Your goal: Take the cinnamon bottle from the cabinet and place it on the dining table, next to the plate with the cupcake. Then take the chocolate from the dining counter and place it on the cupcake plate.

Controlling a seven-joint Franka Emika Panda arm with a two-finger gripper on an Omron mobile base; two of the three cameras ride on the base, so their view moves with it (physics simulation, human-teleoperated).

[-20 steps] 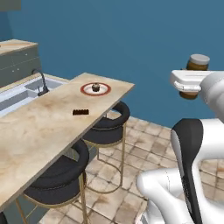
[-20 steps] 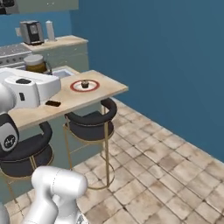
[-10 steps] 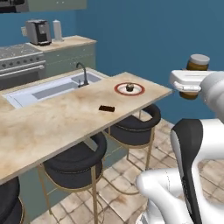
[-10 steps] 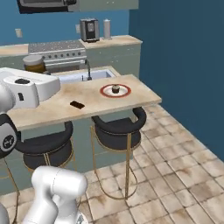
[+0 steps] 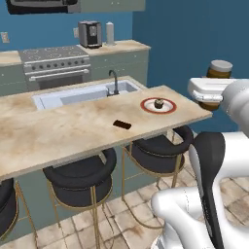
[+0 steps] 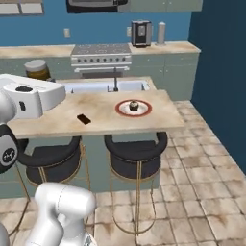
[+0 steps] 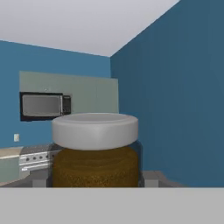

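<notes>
Holding the cinnamon bottle [image 7: 95,151] up high, the gripper [image 7: 95,186] has its two fingers closed on the bottle's brown sides, so it cannot slip. The grey lid points up, and that keeps the spice inside. The bottle is well off to the side of the dining table [image 5: 73,129] and higher than its top, so I think it has yet to be brought over and set down. On the table, nearer the robot, lies the small dark chocolate [image 5: 122,125], waiting its turn. A bit farther is the red plate [image 5: 158,106] with the cupcake [image 5: 158,103] on it. Behind them are the sink [image 5: 82,93] and then the stove [image 5: 51,65] by the wall.
</notes>
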